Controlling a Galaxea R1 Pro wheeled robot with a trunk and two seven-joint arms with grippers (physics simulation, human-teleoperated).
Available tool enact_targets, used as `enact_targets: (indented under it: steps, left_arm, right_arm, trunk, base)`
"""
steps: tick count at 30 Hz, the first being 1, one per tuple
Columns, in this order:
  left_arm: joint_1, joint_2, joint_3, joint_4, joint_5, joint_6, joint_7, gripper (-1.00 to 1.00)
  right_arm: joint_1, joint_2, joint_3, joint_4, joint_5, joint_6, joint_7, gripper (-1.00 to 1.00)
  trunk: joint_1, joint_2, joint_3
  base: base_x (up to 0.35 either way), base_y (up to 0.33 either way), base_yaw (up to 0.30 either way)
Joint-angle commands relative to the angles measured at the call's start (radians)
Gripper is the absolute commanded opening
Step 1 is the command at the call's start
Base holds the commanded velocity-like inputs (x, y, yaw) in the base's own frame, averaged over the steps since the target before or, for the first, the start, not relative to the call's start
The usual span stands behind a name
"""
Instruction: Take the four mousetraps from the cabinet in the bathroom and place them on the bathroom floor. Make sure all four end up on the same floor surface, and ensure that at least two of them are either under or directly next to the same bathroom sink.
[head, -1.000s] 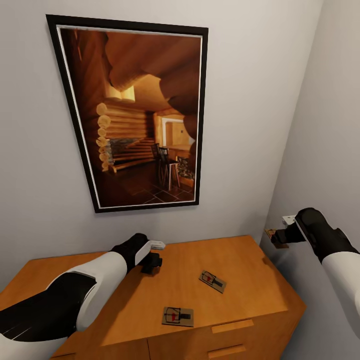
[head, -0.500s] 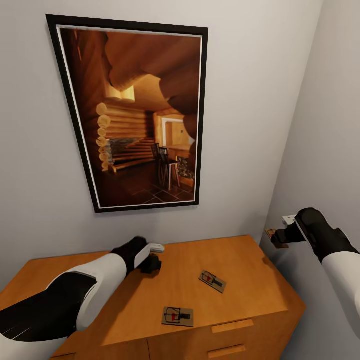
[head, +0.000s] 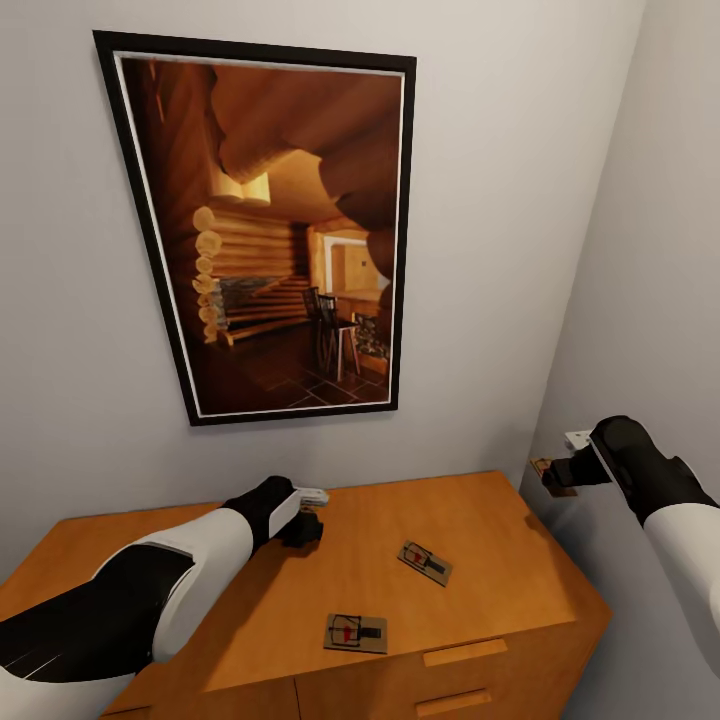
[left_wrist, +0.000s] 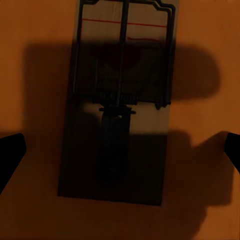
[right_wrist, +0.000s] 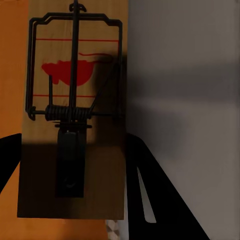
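Two mousetraps (head: 426, 563) (head: 355, 632) lie flat on the orange-brown cabinet (head: 500, 540). My left gripper (head: 304, 527) hangs low over the cabinet top near the wall. In the left wrist view it is open (left_wrist: 120, 150), its fingertips (left_wrist: 10, 150) wide apart on either side of another mousetrap (left_wrist: 120, 100) lying in its shadow. My right gripper (head: 553, 477) is shut on a mousetrap (head: 543, 466), held in the air past the cabinet's right end; its red mark and spring show in the right wrist view (right_wrist: 75, 115). The sink is out of view, and only a small patch of floor shows in the right wrist view.
A large black-framed picture (head: 270, 230) hangs on the grey wall behind the cabinet. A second grey wall (head: 650, 300) runs close along the right, just beyond my right arm. Drawer handles (head: 465, 652) show on the cabinet front.
My left gripper has sunk slightly closer to the cabinet top. The right arm and the traps on the cabinet have not moved.
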Motion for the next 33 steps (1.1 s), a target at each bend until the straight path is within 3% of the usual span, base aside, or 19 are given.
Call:
enact_targets:
  steps: [1,11,12,33]
  left_arm:
    - [0.0,0.0,-0.016,0.015,0.004,0.005,0.005,1.0]
    - [0.0,0.0,-0.016,0.016,0.005,0.005,0.005,1.0]
    - [0.0,0.0,-0.016,0.016,0.005,0.005,0.006,-1.0]
    - [0.001,0.0,-0.017,-0.014,-0.004,0.009,0.012,-1.0]
  right_arm:
    - [-0.001,-0.001,0.004,-0.001,0.008,0.003,0.008,-1.0]
    - [-0.001,-0.001,0.004,-0.001,0.008,0.003,0.007,-1.0]
    - [-0.001,-0.001,0.004,-0.001,0.008,0.003,0.007,-1.0]
    - [-0.001,-0.001,0.004,-0.001,0.008,0.003,0.008,-1.0]
  trunk:
    - [0.001,-0.001,-0.002]
    - [0.001,-0.001,-0.002]
    - [0.001,-0.001,-0.002]
    - [0.001,-0.001,-0.002]
  base:
    - [0.0,0.0,0.0]
    - [0.0,0.0,0.0]
    - [0.0,0.0,0.0]
    - [0.0,0.0,0.0]
